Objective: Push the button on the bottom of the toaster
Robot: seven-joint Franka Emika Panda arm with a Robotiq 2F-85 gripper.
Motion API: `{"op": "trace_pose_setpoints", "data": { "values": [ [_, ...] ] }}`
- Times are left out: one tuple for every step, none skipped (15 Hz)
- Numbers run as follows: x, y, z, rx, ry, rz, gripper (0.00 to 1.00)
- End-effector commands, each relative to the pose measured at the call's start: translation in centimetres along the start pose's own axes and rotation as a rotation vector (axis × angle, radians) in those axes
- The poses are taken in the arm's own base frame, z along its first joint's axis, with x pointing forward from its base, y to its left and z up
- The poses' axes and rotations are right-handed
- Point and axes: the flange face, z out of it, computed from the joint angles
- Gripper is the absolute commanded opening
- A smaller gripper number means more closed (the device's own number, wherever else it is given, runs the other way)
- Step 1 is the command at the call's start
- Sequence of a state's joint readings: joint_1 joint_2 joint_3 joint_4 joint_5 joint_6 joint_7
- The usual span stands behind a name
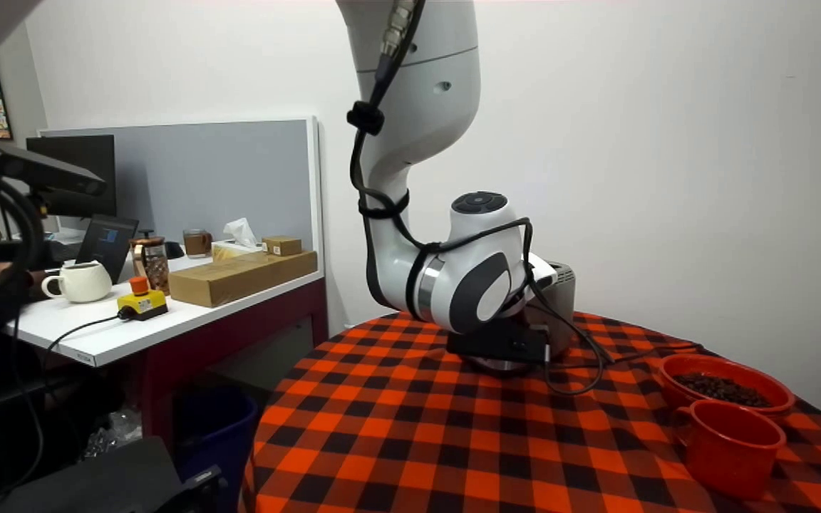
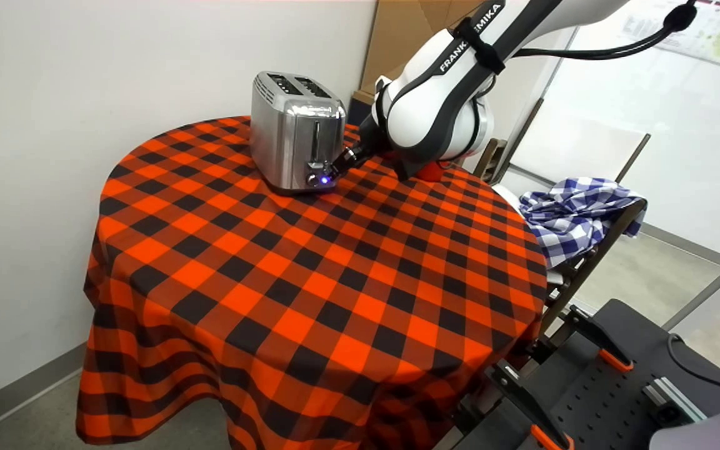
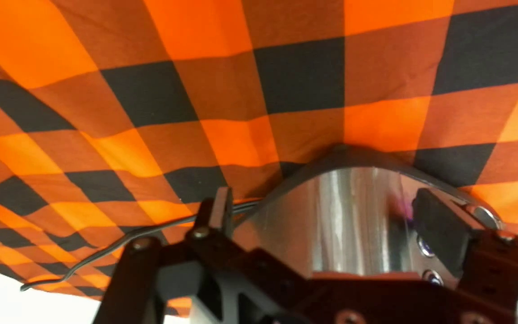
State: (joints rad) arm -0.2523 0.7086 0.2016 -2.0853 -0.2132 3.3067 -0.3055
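The brushed-silver toaster (image 2: pixel 267 128) stands upright at the far edge of the checkered table. It also shows behind the arm in an exterior view (image 1: pixel 562 303) and in the wrist view (image 3: pixel 344 220). A button glows blue-violet (image 2: pixel 325 180) low on its front, beside a knob. My gripper (image 2: pixel 340 167) is low at the toaster's front corner. In the wrist view the gripper (image 3: pixel 331 220) is open, with the toaster's corner between its spread fingers. The right finger lies over the front face near two chrome-ringed buttons (image 3: pixel 425 246) and a violet glow. I cannot tell whether it touches.
A red bowl of dark beans (image 1: pixel 723 388) and a red mug (image 1: pixel 731 449) stand near the table's edge. A black cord (image 3: pixel 135 234) runs over the red and black checkered cloth (image 2: pixel 310 275) by the toaster. A white wall (image 2: pixel 147 56) stands behind the table.
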Motion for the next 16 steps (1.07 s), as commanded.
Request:
{"op": "trace_pose_setpoints", "data": {
  "values": [
    [0.5, 0.36, -0.72, -0.02, -0.063, 0.018, 1.0],
    [0.52, 0.39, -0.64, -0.019, -0.078, 0.017, 1.0],
    [0.52, 0.33, -0.63, -0.016, -0.095, 0.017, 1.0],
    [0.53, 0.26, -0.64, -0.013, -0.107, 0.017, 1.0],
    [0.51, 0.15, -0.66, -0.007, -0.116, 0.015, 1.0],
    [0.51, 0.0, -0.68, 0.0, -0.125, 0.013, 1.0],
    [0.45, -0.14, -0.68, 0.006, -0.13, 0.009, 1.0],
    [0.43, -0.22, -0.65, 0.009, -0.135, 0.007, 1.0],
    [0.4, -0.31, -0.56, 0.011, -0.139, 0.007, 1.0],
    [0.39, -0.33, -0.47, 0.012, -0.143, 0.008, 1.0],
    [0.41, -0.32, -0.37, 0.013, -0.144, 0.009, 1.0],
    [0.44, -0.31, -0.32, 0.013, -0.143, 0.01, 1.0],
    [0.54, -0.31, -0.22, 0.014, -0.135, 0.012, 1.0],
    [0.61, -0.35, -0.16, 0.014, -0.125, 0.014, 1.0],
    [0.7, -0.45, -0.11, 0.019, -0.111, 0.015, 1.0],
    [0.8, -0.6, -0.08, 0.023, -0.101, 0.017, 1.0]
  ]
}}
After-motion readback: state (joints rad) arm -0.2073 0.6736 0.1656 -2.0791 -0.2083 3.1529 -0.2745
